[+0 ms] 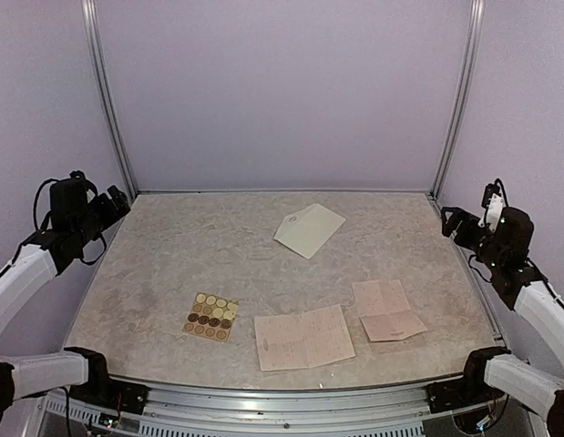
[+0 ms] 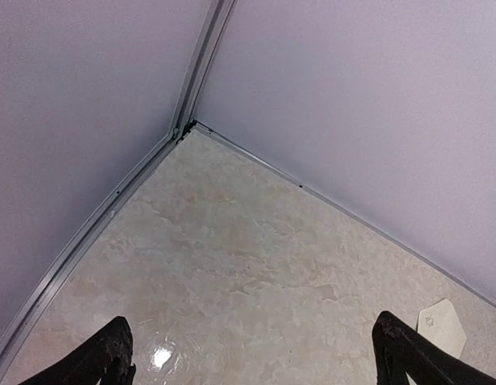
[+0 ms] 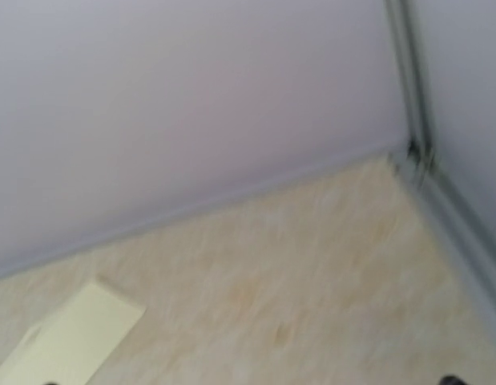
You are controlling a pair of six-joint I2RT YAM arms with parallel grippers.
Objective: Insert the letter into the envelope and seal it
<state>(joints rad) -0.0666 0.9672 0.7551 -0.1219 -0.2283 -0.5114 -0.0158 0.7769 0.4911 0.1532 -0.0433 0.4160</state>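
**Pinkish sheet [image 1: 304, 339] and folded sheet [image 1: 389, 311] at the near edge of the table [image 1: 172, 255]; envelope [image 1: 309, 229] beyond, arms out at the sides.**

Both sheets lie flat, and which one is the letter cannot be told. The envelope lies flat toward the far middle, well apart from them. A sticker card [image 1: 210, 317] sits left of the sheets. The left gripper [image 2: 252, 321] is spread wide and holds nothing. The right gripper [image 1: 453, 223] is also spread wide and holds nothing, though its wrist view is blurred and its fingers are cut off there. Risks: thin paper lying flat may slide or crease under a pinch, and the unheld envelope may skate during insertion. The flap's position and the handwriting are too small to make out.
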